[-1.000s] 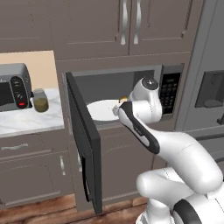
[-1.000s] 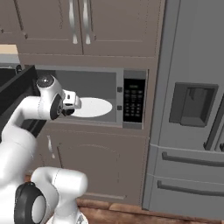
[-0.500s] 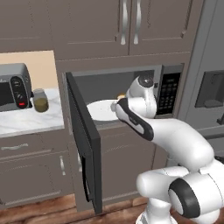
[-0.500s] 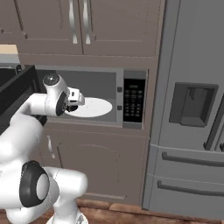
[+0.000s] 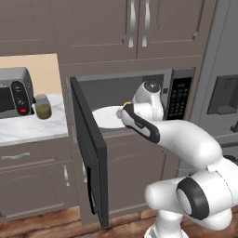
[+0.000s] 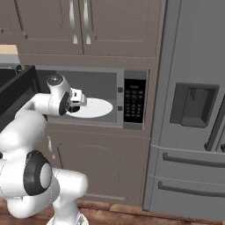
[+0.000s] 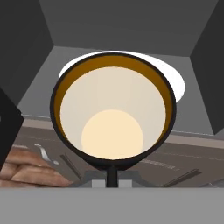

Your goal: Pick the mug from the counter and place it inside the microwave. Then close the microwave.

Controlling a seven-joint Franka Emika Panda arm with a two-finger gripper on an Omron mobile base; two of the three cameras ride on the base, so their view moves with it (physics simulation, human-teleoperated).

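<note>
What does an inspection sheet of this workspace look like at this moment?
Surface: counter, white marble, at the left.
Job's things: mug in the gripper, tan inside facing the hand camera, in front of the white turntable plate; microwave door wide open.
Clutter: toaster oven and lidded jar on the counter.
Gripper: gripper shut on the mug's handle, at the microwave opening.
Cables: nothing seen.
Surroundings: upper cabinets, fridge to the right, wood floor.
</note>
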